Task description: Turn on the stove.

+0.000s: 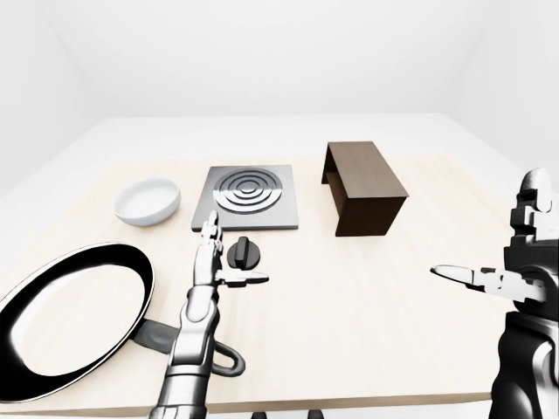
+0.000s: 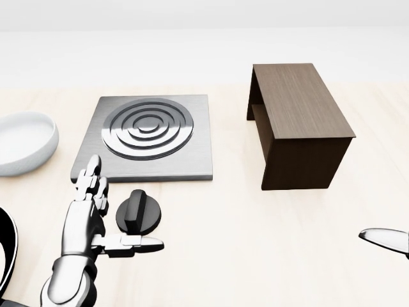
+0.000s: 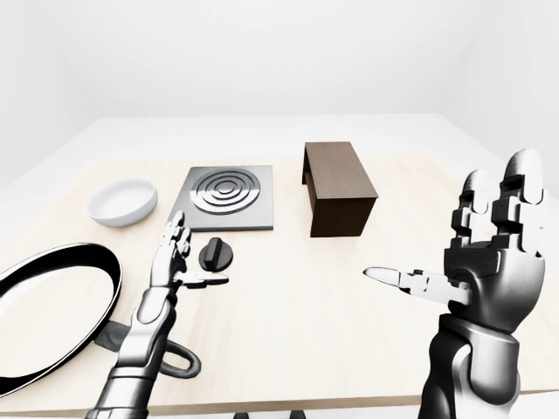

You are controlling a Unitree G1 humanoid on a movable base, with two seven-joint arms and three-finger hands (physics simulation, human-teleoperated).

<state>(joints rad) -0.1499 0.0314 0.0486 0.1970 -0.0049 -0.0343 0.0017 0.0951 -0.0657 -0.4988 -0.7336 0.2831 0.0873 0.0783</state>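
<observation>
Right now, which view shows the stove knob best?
The head view: the knob is large there, its grip bar clear, beside the open left hand. Both eye views show it small, below the stove.

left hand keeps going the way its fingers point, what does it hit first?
Probably the stove plate: the left hand is open, fingers aimed at its near-left corner. The knob sits just right of that line, above the thumb. Height is unclear.
</observation>
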